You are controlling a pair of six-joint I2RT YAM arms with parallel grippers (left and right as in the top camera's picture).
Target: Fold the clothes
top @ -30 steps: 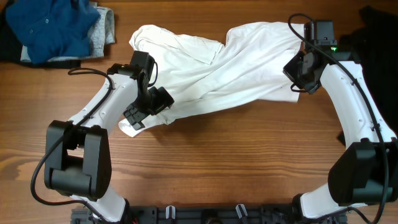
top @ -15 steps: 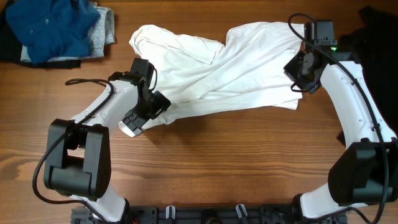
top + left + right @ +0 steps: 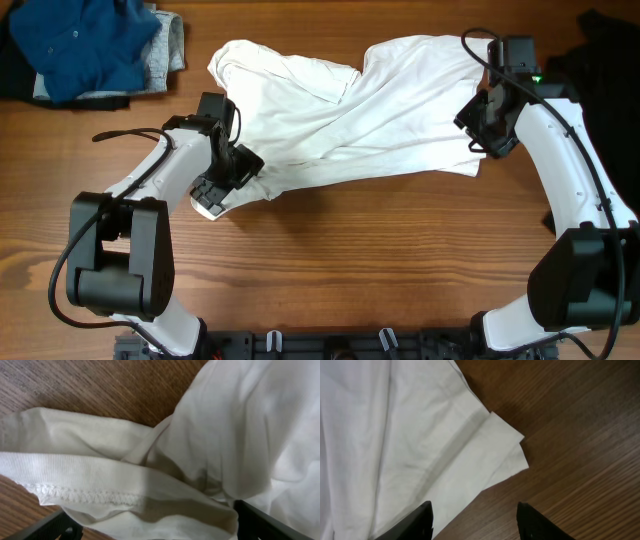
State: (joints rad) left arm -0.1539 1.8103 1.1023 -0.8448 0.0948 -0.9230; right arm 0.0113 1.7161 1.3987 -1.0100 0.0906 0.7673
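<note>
Tool of left arm splayed over T-shirt hem.

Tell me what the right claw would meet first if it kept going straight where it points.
Probably the hem corner of the white T-shirt, lying ahead of the open right claw; bare table flanks it.
</note>
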